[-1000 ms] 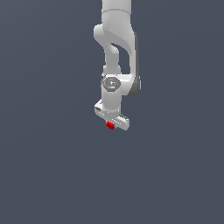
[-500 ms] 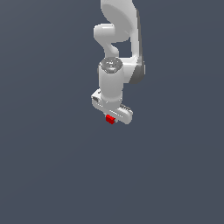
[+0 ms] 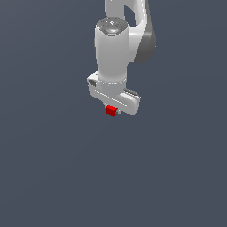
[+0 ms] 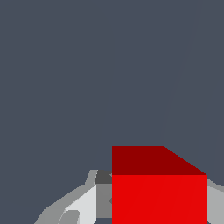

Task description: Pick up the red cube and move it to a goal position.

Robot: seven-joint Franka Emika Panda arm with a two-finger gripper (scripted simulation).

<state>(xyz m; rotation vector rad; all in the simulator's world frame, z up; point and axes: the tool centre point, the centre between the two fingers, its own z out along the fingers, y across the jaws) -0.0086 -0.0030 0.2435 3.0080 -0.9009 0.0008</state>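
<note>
Pick-up judged done — red cube (image 3: 111,110) clamped between the fingers (image 4: 83,205) of the gripper (image 3: 111,111), hanging under the white arm (image 3: 113,48). Left to do: carrying to the goal, no marker for it visible. Plain grey all round, no surface edges or corners discernible — plenty of open room on every side, nothing nearby to strike

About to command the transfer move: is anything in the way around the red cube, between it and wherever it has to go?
Nothing visible. The red cube sits clamped in the gripper, with only plain grey background around it in both views. No goal marker shows in either view, so the end of the path cannot be checked.
</note>
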